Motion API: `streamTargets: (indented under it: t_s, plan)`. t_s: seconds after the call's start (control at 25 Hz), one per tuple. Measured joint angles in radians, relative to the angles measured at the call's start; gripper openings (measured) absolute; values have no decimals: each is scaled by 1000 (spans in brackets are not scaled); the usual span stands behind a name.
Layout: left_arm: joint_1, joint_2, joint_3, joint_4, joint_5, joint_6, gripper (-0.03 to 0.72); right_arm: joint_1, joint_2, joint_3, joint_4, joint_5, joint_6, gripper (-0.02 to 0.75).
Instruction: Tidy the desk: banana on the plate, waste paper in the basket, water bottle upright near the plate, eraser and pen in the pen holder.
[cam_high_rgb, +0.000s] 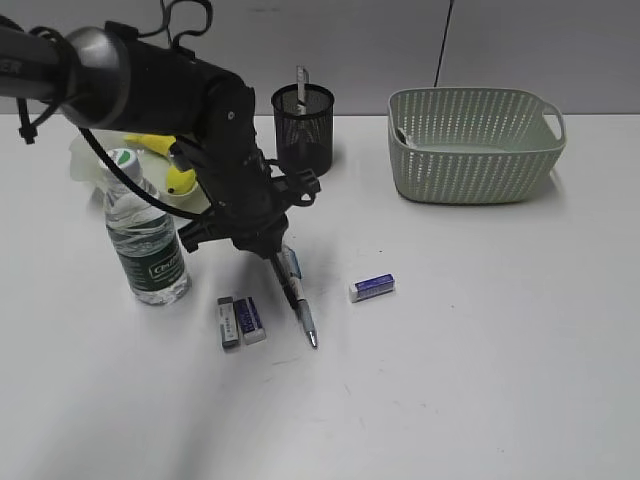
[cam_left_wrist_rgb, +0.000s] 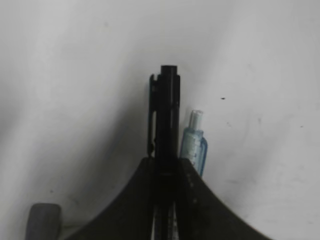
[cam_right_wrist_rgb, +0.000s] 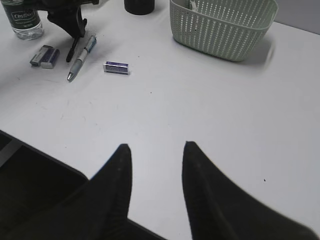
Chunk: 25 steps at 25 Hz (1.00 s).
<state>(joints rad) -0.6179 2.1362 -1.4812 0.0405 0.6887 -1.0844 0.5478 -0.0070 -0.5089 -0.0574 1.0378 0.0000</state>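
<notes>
The white tabletop (cam_high_rgb: 480, 350) is partly tidied. The basket (cam_high_rgb: 475, 150) stands at the back right. The water bottle (cam_high_rgb: 145, 240) is upright at the left, just in front of the plate (cam_high_rgb: 82, 162), and the banana (cam_high_rgb: 180, 178) lies on that plate.

The step in hand looks like the pens. The left fingers (cam_left_wrist_rgb: 130, 200) are pinched narrow around a black pen (cam_left_wrist_rgb: 167, 110) that lies low over the tabletop, in front of the pen holder (cam_high_rgb: 303, 130). A clear blue pen (cam_left_wrist_rgb: 194, 142) lies just beside it, outside the grip. The next move calls for lifting the black pen free of its neighbour, tipping it upright and lowering it into the mesh cup.

The right fingers (cam_right_wrist_rgb: 112, 185) hang part open and empty above bare tabletop.

Only the two wrist views show the grip itself, because the arm hides it in the exterior view. Only the two wider views show all the erasers not yet put away: a pair (cam_high_rgb: 240, 321) near the bottle and a single eraser (cam_high_rgb: 371, 287) to the right of the pens.
</notes>
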Motion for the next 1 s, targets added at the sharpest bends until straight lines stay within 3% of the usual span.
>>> streamTargets:
  t_s: [0.24, 0.52, 0.76, 1.0]
  plan:
    - [-10, -86, 0, 80, -24, 2, 73, 0, 0, 0, 0, 0, 0, 286]
    - [-16, -177, 0, 165, -193, 3, 73, 0, 0, 0, 0, 0, 0, 286]
    - [-16, -202, 0, 383, -377, 3, 73, 0, 0, 0, 0, 0, 0, 286]
    - [2, -182, 0, 696, -633, 4, 73, 0, 0, 0, 0, 0, 0, 286]
